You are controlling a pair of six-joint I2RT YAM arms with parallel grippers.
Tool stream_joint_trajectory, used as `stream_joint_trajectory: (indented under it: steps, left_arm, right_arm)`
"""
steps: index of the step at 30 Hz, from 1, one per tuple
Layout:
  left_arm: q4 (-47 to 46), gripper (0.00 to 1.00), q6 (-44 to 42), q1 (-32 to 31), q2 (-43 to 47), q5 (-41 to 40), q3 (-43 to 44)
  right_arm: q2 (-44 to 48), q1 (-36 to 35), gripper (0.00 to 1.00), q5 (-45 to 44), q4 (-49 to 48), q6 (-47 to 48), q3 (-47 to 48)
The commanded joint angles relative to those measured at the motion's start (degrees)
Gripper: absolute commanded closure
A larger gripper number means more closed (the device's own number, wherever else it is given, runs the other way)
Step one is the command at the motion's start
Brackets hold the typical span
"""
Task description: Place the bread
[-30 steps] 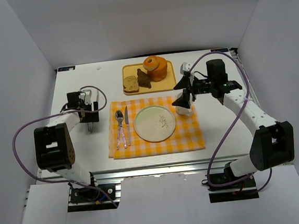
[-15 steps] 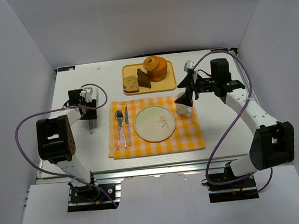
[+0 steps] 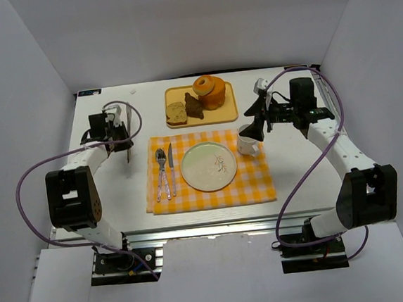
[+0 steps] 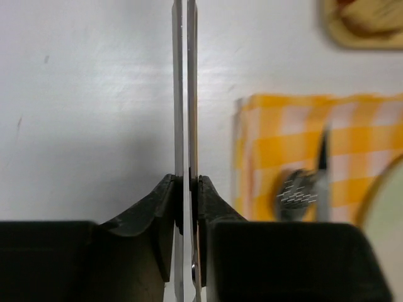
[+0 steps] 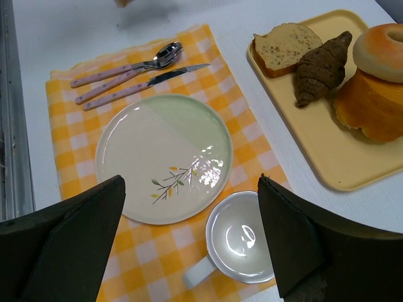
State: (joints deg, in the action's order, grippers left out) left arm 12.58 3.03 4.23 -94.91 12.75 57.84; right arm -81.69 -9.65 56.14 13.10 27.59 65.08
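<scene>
Bread slice sits at the far side of the table, so the placing is all to come. Nearest the arm bases, a yellow checked cloth carries a bare plate, with cutlery along its left side and an empty white cup by its right rear corner. Just above and behind that cup hangs the right gripper, fingers spread wide and holding nothing. Off the cloth to the left, over bare tabletop, the left gripper is clamped on two thin metal blades pressed flat together (most likely serving tongs, though the wrist view shows only their edges and the overhead view is too small to settle it). Farthest back, a yellow tray holds the slice at its left end, just beside a dark croissant, with a ring-shaped cake to the right. The plate looks like the intended destination. What is left is the whole job: reach the tray, lift the slice away from the croissant, carry it to the plate and let go.
</scene>
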Motion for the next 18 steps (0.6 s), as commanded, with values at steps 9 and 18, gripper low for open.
stream_joint_trajectory:
  steps: [9, 18]
  left_arm:
    - [-3.71, 0.57, 15.69, -11.52, -1.83, 7.02, 13.42]
    - [2.36, 0.52, 17.45, -15.21, -6.07, 6.32, 22.84]
  right_arm:
    - [1.97, 1.39, 0.11, 1.96, -2.91, -1.32, 0.14]
    - [3.03, 2.53, 0.11, 2.22, -3.35, -1.67, -1.44]
